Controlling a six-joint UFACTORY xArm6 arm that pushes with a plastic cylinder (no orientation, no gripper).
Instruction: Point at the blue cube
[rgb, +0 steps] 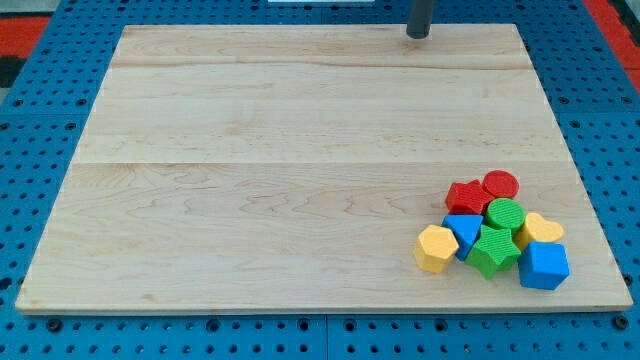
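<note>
My tip rests at the board's top edge, touching no block. The blue cube sits lower right, at the cluster's edge. The rod holds nothing.

My tip sits far from blue cube.

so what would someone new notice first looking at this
Most likely the tight cluster of coloured blocks at the view's bottom right of the wooden board, with the blue cube at its lower right edge beside a green block and a yellow block. Next, my tip, far off at the view's top edge, touching no block.
</note>
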